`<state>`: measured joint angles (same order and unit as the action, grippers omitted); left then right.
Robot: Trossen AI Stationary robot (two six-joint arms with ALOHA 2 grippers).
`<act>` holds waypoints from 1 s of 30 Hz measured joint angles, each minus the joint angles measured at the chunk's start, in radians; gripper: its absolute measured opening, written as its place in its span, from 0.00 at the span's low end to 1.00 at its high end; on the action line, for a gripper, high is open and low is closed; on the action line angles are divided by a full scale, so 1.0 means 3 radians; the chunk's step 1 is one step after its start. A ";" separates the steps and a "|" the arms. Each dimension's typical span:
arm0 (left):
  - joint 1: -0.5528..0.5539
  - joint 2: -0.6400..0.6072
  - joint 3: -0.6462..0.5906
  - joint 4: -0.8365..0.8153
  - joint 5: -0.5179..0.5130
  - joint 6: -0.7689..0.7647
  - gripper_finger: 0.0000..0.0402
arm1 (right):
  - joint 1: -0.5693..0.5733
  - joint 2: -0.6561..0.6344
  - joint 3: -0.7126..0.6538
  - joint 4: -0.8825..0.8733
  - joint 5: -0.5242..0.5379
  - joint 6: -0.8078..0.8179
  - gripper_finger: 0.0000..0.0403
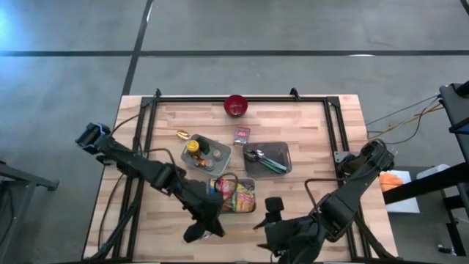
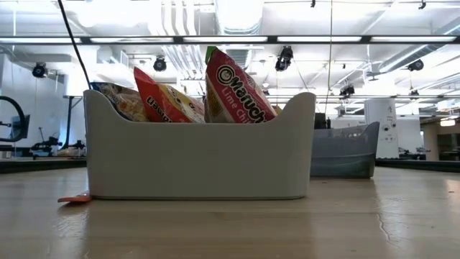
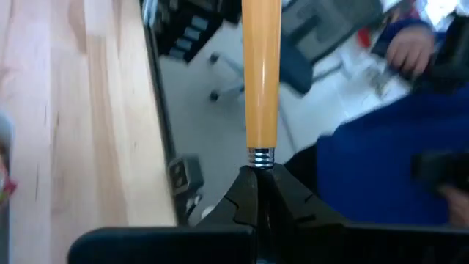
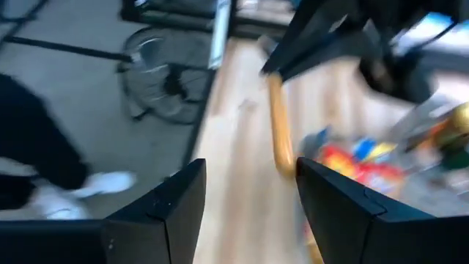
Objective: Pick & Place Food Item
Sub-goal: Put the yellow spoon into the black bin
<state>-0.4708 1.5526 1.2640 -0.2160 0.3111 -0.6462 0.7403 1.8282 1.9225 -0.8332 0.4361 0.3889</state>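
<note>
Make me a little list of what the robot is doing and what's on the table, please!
left end effector: shut on a wooden-handled tool, near the table's front edge
right end effector: open, holding nothing, raised at the front
snack bin: pale, holds noodle packets
red bowl: at the far edge
grey tray: holds utensils
table: light wood
</note>
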 joint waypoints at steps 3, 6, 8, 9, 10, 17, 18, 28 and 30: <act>0.0046 -0.0017 0.0000 0.0131 0.0058 -0.0048 0.01 | -0.0003 0.0000 0.0073 0.0002 0.0316 -0.0296 0.52; 0.0056 -0.0017 0.0000 0.0131 0.0098 -0.0056 0.01 | -0.0007 0.0000 0.0129 0.0003 0.0557 -0.0427 0.52; 0.0065 -0.0017 0.0000 0.0139 0.0103 -0.0054 0.02 | -0.0012 -0.0001 0.0152 0.0005 0.0566 -0.0449 0.52; 0.0070 -0.0016 0.0000 0.0149 0.0102 -0.0054 0.02 | -0.0016 -0.0001 0.0155 0.0006 0.0566 -0.0447 0.52; 0.0073 -0.0016 0.0000 0.0160 0.0100 -0.0053 0.01 | -0.0023 0.0007 0.0155 0.0005 0.0565 -0.0438 0.52; 0.0101 -0.0017 0.0000 0.0168 0.0090 -0.0069 0.01 | -0.0050 0.0019 0.0148 0.0040 0.0535 -0.0186 0.52; 0.0110 -0.0016 0.0000 0.0166 0.0086 -0.0100 0.01 | -0.0050 0.0019 0.0147 0.0037 0.0501 -0.0134 0.52; 0.0245 -0.0016 -0.0001 0.0062 0.0075 -0.0293 0.00 | -0.0055 0.0118 0.0171 0.0047 0.0250 -0.0011 0.52; 0.0251 -0.0016 -0.0001 0.0065 0.0075 -0.0308 0.00 | -0.0073 0.0117 0.0173 -0.0019 0.0264 -0.0011 0.52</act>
<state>-0.3954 1.5478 1.2636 -0.1967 0.3336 -0.7387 0.7185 1.8633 1.9743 -0.8388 0.5153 0.3857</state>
